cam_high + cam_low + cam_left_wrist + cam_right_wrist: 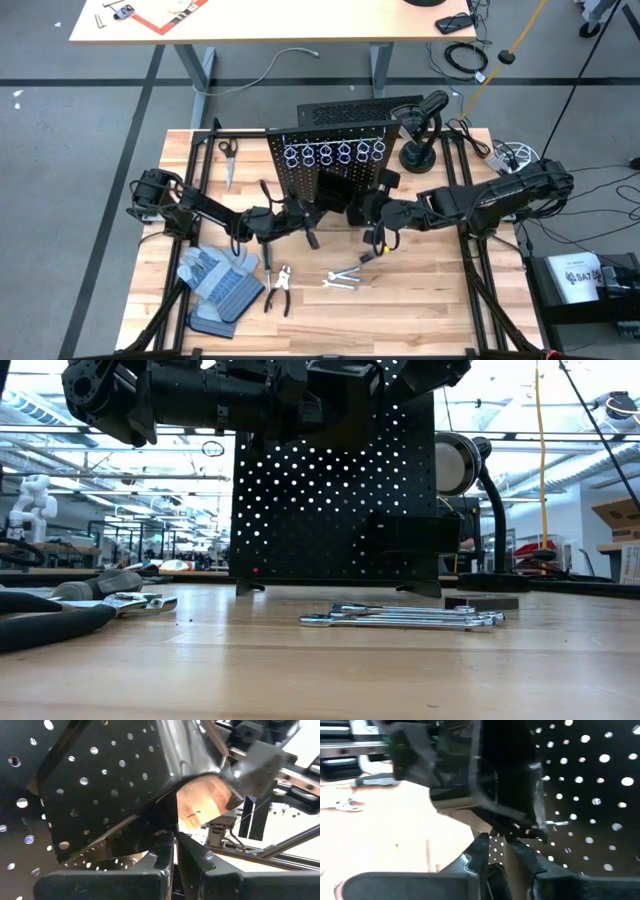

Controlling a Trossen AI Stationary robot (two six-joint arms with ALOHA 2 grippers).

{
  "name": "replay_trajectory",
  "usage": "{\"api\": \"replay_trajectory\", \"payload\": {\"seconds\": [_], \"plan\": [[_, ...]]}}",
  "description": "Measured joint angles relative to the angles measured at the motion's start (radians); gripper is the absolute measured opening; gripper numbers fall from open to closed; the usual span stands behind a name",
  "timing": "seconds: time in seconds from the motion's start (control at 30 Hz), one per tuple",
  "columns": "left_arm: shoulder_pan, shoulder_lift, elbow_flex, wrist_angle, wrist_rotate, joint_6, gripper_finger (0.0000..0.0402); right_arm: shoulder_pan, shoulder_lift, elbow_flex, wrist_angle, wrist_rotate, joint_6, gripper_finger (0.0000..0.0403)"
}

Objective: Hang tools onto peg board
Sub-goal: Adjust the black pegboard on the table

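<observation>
Wooden table (420, 300) held wrenches (344, 280) and pliers (279, 289); I had both grippers at the peg board (330, 160), left gripper (308, 222) closed empty, right gripper nearly closed.

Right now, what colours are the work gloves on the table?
Grey and blue work gloves, clearest in the high view.

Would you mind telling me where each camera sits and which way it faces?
High view: overhead, looking down; both arms reach the peg board.
Low view: table height, facing the board; wrenches in front, arms above.
Left wrist view: left gripper, fingers shut, at a black bin.
Right wrist view: right gripper by the perforated panel.
Shared: high and low views both show the wrenches.
</observation>
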Motion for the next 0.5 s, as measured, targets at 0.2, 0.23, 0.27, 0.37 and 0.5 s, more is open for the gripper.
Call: {"api": "replay_trajectory", "payload": {"seconds": [0.2,0.23,0.27,0.37,0.5], "plan": [[0.001,0.0,0.0,0.0,-0.006,0.0,0.0031,0.025,0.0,0.0,-0.009,0.046,-0.025,0.0116],[0.0,0.0,0.0,-0.001,-0.006,0.0,0.0031,0.03,0.0,0.0,-0.014,0.076,-0.032,0.0128],[0.0,0.0,0.0,-0.001,-0.006,0.0,0.0031,0.035,0.0,0.0,-0.018,0.107,-0.046,0.014],[0.0,0.0,0.0,-0.001,-0.006,0.0,0.0031,0.052,0.0,0.0,-0.019,0.19,-0.114,0.0166],[0.0,0.0,0.0,-0.001,-0.006,0.0,0.0031,0.053,0.0,0.0,0.011,0.208,-0.25,0.0168]]}}
